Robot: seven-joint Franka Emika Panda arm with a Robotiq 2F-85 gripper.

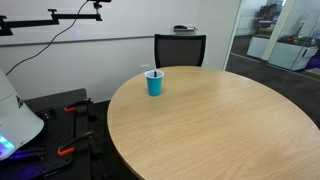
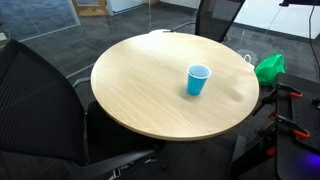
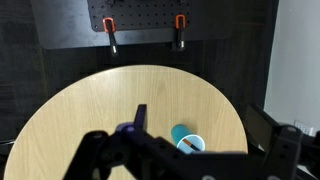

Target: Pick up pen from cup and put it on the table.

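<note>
The blue cup (image 1: 154, 83) with a white rim stands upright on the round wood-grain table (image 1: 220, 125), and shows in both exterior views (image 2: 198, 80). In the wrist view the cup (image 3: 181, 134) is seen from above, with the thin dark orange-red pen (image 3: 190, 144) leaning inside its mouth. My gripper (image 3: 190, 155) is open and empty. Its dark fingers spread to either side at the bottom of the wrist view, well above the table and cup. The gripper does not show in either exterior view.
A black chair (image 1: 180, 48) stands behind the table and another dark chair (image 2: 40, 100) stands beside it. A green object (image 2: 268, 68) lies off the table's edge. A pegboard with orange-handled clamps (image 3: 110, 28) stands beyond the table. The white robot base (image 1: 15, 120) is beside the table.
</note>
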